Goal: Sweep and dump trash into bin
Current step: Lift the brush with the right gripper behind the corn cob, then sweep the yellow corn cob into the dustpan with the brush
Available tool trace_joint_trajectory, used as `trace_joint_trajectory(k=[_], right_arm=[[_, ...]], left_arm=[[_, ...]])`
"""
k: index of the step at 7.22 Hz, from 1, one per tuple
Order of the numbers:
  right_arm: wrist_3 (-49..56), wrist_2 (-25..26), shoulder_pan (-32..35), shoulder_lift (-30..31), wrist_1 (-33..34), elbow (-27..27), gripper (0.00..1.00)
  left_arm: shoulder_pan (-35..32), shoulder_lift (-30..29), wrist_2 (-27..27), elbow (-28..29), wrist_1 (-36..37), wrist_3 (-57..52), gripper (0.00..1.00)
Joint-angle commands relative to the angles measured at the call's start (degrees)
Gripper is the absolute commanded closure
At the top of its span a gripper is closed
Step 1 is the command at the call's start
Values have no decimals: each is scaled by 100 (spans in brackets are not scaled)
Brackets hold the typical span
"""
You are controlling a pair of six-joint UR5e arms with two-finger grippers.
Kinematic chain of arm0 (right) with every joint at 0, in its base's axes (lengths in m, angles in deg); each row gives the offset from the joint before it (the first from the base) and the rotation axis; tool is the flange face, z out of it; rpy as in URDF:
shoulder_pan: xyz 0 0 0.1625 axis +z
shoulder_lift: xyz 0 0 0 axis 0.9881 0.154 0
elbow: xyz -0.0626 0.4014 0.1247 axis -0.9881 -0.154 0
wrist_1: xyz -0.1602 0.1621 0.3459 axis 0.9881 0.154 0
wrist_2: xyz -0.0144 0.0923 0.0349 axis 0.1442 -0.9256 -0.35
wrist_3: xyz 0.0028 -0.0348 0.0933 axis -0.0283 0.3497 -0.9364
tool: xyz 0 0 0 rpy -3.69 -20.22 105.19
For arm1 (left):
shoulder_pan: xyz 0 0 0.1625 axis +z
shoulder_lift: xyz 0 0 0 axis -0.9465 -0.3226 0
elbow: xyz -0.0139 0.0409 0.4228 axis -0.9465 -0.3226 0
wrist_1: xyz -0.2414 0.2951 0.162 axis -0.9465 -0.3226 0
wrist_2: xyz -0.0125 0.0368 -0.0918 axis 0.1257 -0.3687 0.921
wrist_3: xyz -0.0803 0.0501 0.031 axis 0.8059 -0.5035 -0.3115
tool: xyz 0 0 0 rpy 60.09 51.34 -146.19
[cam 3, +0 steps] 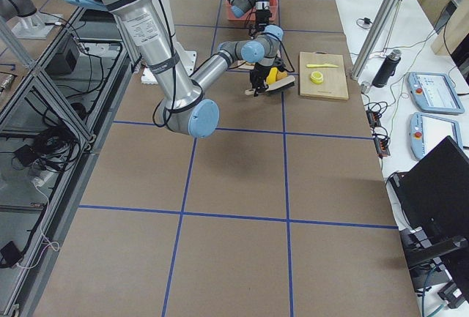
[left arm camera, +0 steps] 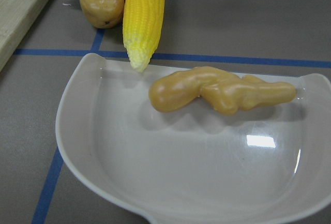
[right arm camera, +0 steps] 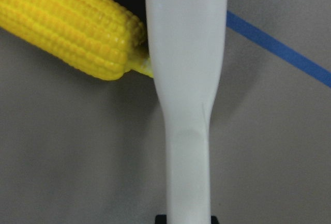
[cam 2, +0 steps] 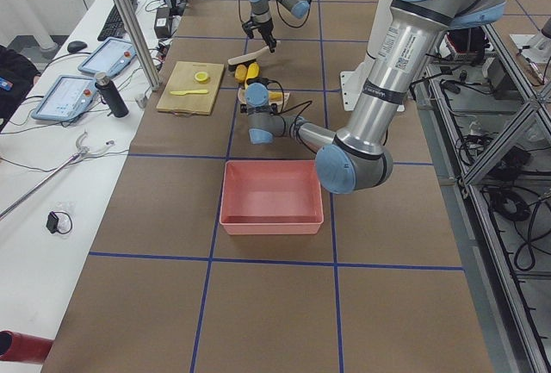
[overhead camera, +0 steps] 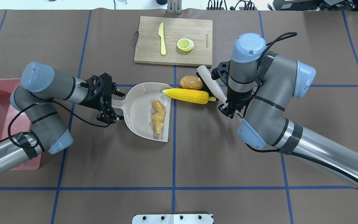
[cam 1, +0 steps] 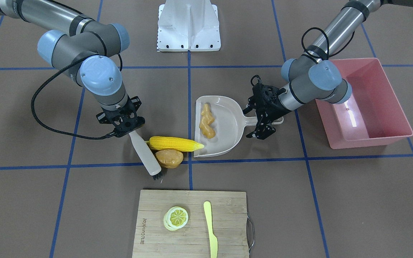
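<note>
My left gripper is open at the handle of the beige dustpan, which lies flat on the table. The tan ginger root lies inside the pan. The yellow corn cob lies at the pan's mouth, with its tip on the lip. The golden-brown potato sits beside the corn, outside the pan. My right gripper is shut on a white brush, whose head rests against the corn and potato. The pink bin stands empty behind my left arm.
A wooden cutting board with a lemon slice and a yellow plastic knife lies on the far side of the table from the robot. The white robot base is behind the dustpan.
</note>
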Motion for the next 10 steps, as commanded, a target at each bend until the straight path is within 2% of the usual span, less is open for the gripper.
trace_joint_trajectory(k=[1, 5, 10], right_arm=[[-20, -34, -307, -6, 319, 389, 100], [-685, -8, -842, -76, 383, 681, 100], [-899, -78, -906, -402, 409, 716, 100]], left_arm=[[2, 0, 0, 0, 1, 0, 3], [2, 0, 0, -9, 10, 0, 3], [11, 9, 0, -9, 10, 0, 3]])
